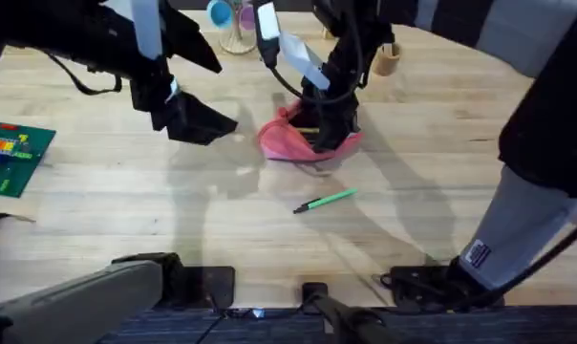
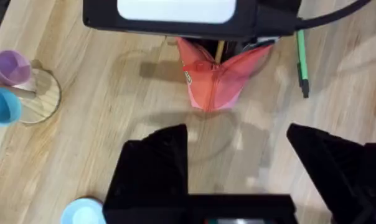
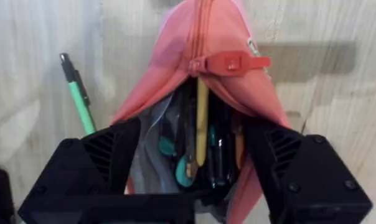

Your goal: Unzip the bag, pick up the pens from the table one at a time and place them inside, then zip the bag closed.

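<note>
So the green pen [image 1: 325, 201] lies flat mid-table [image 1: 441, 143], long axis running near-left to far-right, dark tip at the near-left end, bare wood all round it. Just beyond, the pink bag [image 1: 287, 139] sits partly unzipped, with the right gripper [image 1: 327, 129] spread around its open end. The left gripper [image 1: 207, 124] hovers left of the bag, fingers apart, empty.
</note>
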### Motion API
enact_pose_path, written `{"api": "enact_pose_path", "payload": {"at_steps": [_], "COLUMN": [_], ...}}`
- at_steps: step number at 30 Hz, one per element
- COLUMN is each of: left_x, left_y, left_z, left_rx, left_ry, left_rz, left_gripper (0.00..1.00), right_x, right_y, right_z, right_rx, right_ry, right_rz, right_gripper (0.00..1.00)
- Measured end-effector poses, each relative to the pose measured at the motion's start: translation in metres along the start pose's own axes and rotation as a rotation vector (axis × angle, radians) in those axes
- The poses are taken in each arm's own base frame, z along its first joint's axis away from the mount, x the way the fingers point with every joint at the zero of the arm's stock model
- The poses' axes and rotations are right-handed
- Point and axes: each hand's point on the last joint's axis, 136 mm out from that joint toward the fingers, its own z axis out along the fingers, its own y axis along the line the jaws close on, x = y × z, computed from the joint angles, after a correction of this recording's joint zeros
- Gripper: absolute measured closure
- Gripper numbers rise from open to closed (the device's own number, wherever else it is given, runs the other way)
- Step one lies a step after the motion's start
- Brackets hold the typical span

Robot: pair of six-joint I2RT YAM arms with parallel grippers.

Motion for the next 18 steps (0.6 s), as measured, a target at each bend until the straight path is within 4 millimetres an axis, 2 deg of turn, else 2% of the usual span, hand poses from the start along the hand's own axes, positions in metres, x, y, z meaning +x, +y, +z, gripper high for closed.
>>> {"api": "enact_pose_path", "payload": {"at_steps": [4, 13, 18], "left_x": [0.000, 0.000, 0.000], "left_y": [0.000, 0.000, 0.000], "left_z": [0.000, 0.000, 0.000], "left_rx": [0.000, 0.000, 0.000], "left_ry": [0.000, 0.000, 0.000], "left_rz": [0.000, 0.000, 0.000], "left_gripper": [0.008, 0.007, 0.007], "right_x": [-0.002, -0.010, -0.007], "right_y": [0.010, 0.034, 0.051], "right_z": [-0.017, -0.081, -0.096], "right_rx": [0.016, 0.142, 0.136], "right_ry": [0.002, -0.043, -0.040], "right_rz": [-0.004, -0.036, -0.027], "right_gripper": [0.006, 0.006, 0.006]}}
